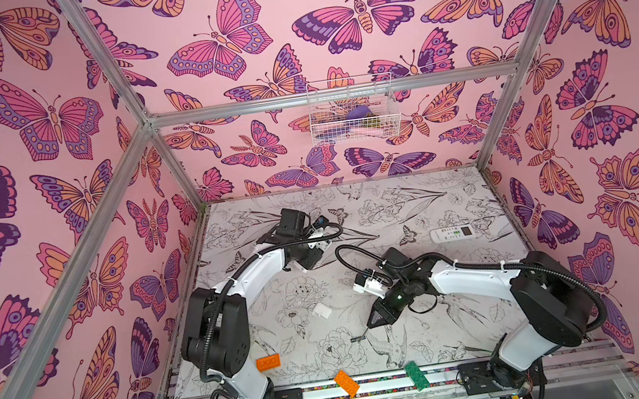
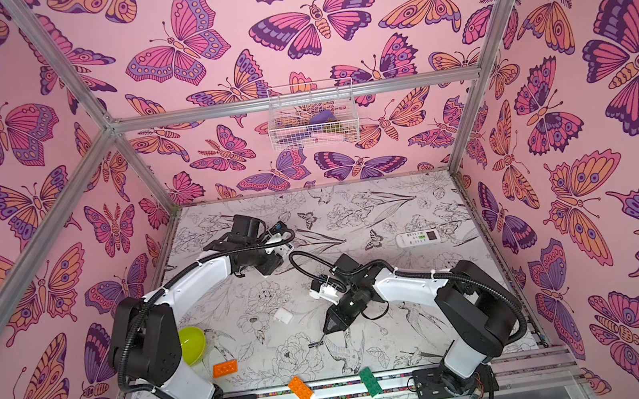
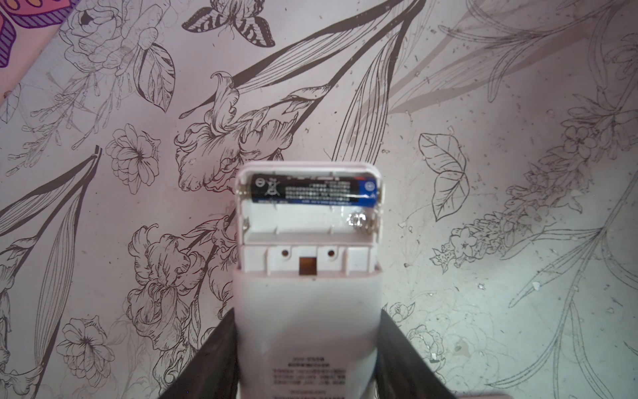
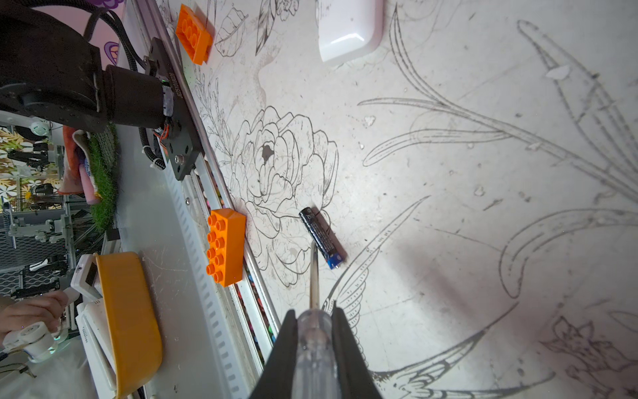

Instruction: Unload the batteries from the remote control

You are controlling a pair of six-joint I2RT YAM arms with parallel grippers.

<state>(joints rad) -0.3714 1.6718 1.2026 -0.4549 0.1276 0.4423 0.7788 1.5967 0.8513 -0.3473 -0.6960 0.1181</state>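
My left gripper (image 3: 307, 331) is shut on the white remote control (image 3: 307, 286), its fingers pressing both long sides. The battery bay faces the left wrist camera with its cover off. One black battery (image 3: 310, 190) sits in the far slot; the near slot is bare, its spring showing. My right gripper (image 4: 314, 317) is shut on a thin clear-handled metal tool (image 4: 314, 345). The tool's tip rests next to a second black battery (image 4: 321, 238) lying loose on the table, also seen as a small dark battery (image 1: 355, 339) in a top view below the right gripper (image 1: 371, 321).
The small white cover (image 1: 321, 311) lies mid-table. Another white remote (image 1: 452, 233) lies face up at the back right. Orange bricks (image 1: 268, 362) (image 1: 347, 382) and a green brick (image 1: 416, 375) sit near the front rail. A yellow-green bowl (image 2: 193, 345) stands behind the left arm.
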